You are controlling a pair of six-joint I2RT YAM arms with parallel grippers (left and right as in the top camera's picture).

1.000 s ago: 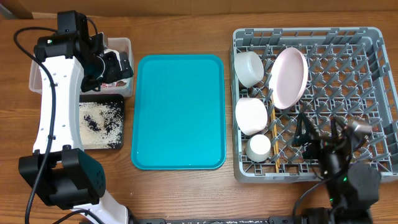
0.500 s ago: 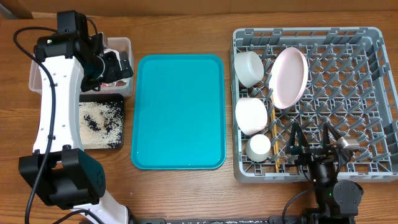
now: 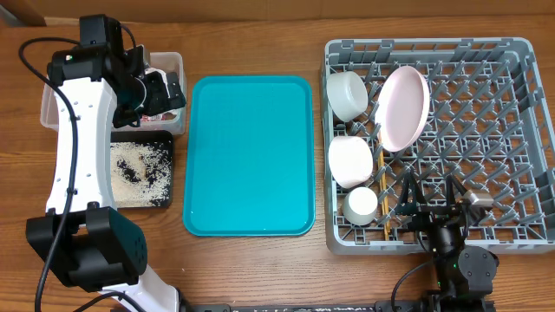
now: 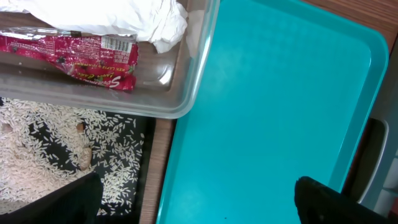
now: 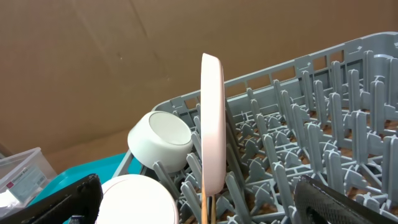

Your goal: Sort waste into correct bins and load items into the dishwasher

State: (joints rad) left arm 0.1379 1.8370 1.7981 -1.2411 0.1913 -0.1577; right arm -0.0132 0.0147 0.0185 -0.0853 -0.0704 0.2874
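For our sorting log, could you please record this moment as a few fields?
clear rectangular plastic tub: holds crumpled white paper napkin and red-and-white plastic wrapper
shallow black tray: holds loose rice grains
large teal tray: between tub and rack
grey plastic dish rack: round white plate on edge, two white bowls, small white cup, wooden chopsticks
left gripper: open, above the tub
right gripper: open, empty, over rack's near edge

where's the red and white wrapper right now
In the left wrist view, the red-and-white wrapper lies inside the clear tub, beside the crumpled napkin, left of the teal tray and next to the black tray of rice.
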